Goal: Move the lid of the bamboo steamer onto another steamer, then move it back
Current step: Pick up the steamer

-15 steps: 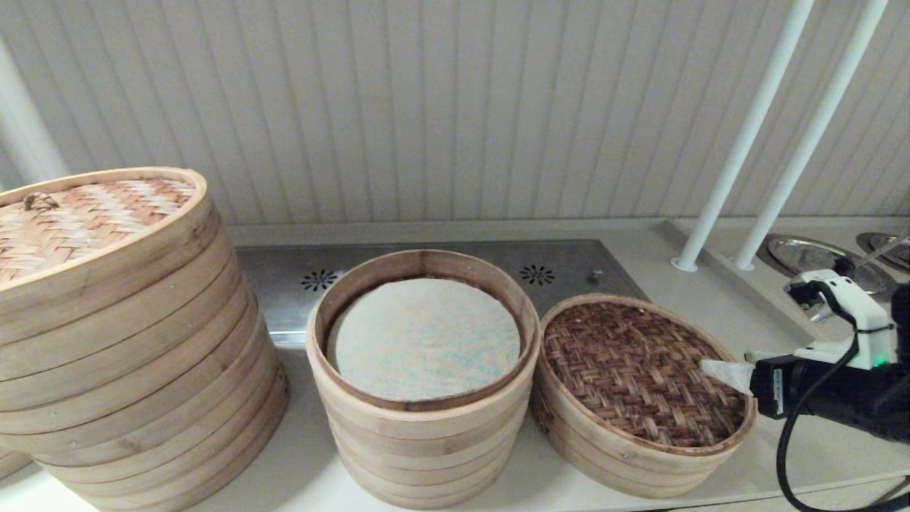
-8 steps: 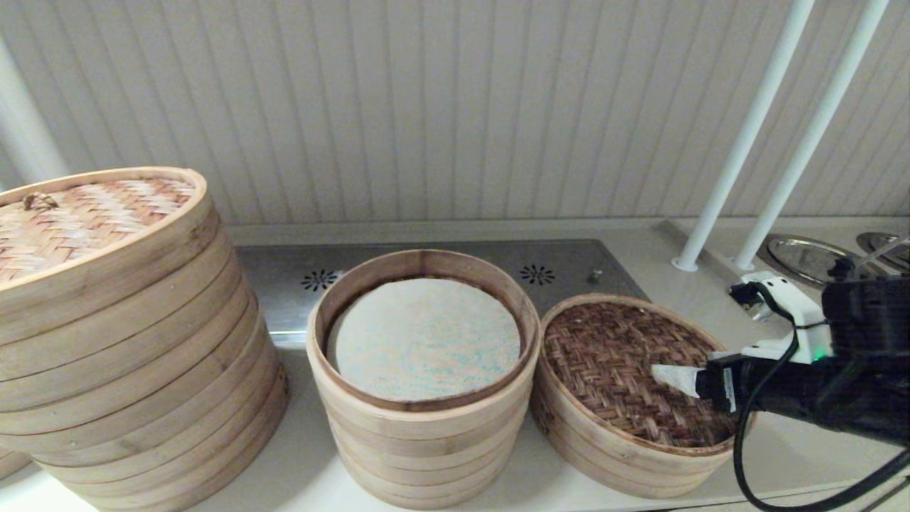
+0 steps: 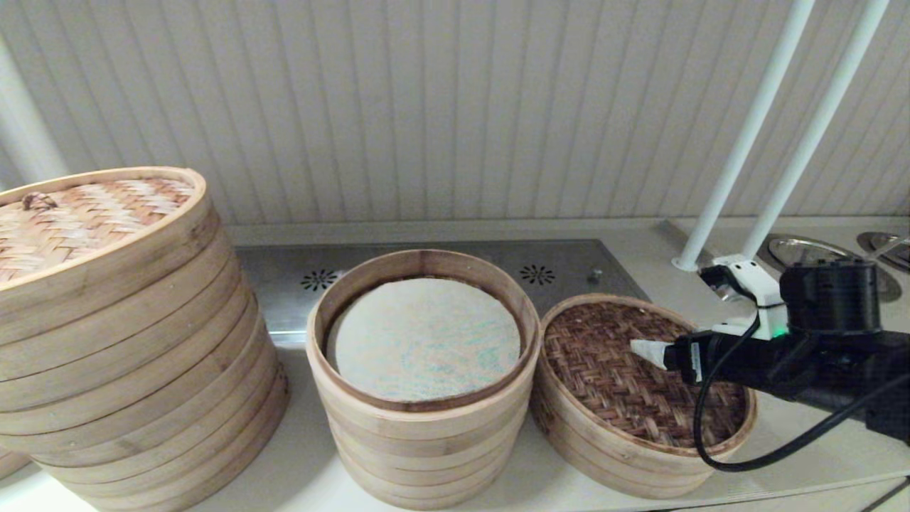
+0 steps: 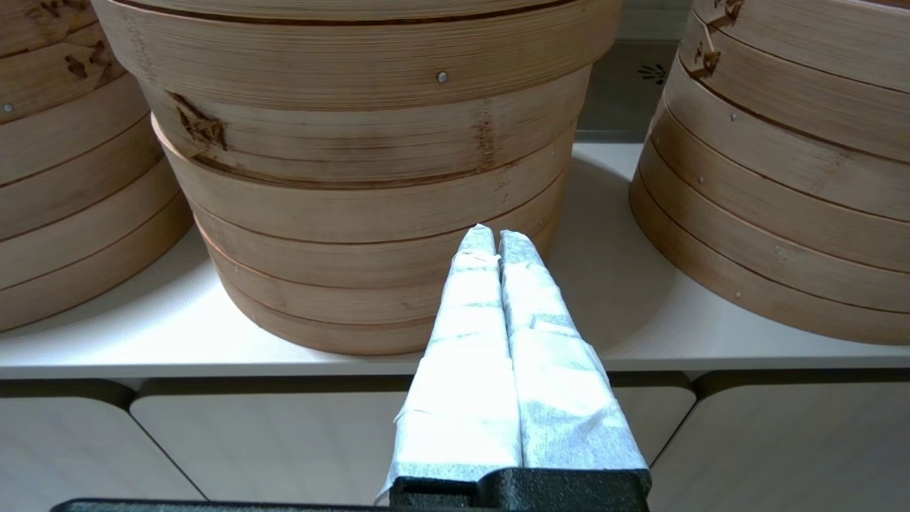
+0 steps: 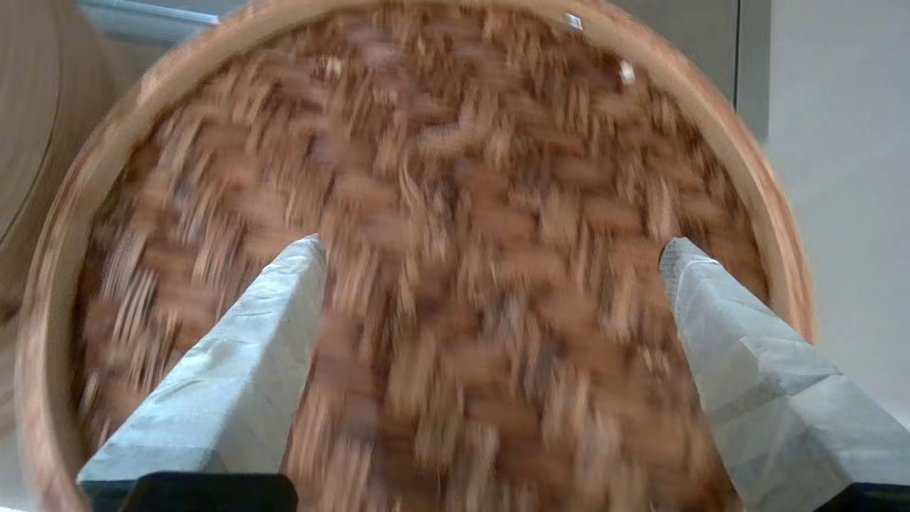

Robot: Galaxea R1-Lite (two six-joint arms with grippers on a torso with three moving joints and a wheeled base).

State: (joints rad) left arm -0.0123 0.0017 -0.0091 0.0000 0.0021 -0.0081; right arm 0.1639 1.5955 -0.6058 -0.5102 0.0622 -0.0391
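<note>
Two white-wrapped fingers (image 5: 234,370) of the right gripper (image 5: 490,245) are spread wide above the round bamboo steamer lid with a dark brown herringbone-woven top and pale rim band (image 3: 643,377). In the right wrist view the weave fills the gap between them, one finger over each side of the woven field, both inside the rim. From the head view, the right gripper (image 3: 643,350) reaches in from the counter's right end, its pale tip over the middle of the weave; whether it touches the surface cannot be told.

The lid's top is a tight zigzag of reddish-brown strips sunk slightly below a smooth light bamboo band. It sits on a low round bamboo base (image 3: 604,455) toward the right part of the pale countertop (image 3: 298,462), close to the front edge. Just beside it, nearly touching, stands an open stack of pale bamboo tiers with a whitish liner inside (image 3: 423,377), at the middle of the counter. Toward the left end stands a much wider, taller stack of bamboo tiers (image 3: 135,370), capped by a lighter tan woven lid with a small loop handle (image 3: 78,220).

The left gripper (image 4: 490,238) hangs low in front of the counter's front edge, facing the tall left stack's wall, its two wrapped fingers pressed together with nothing between them.
</note>
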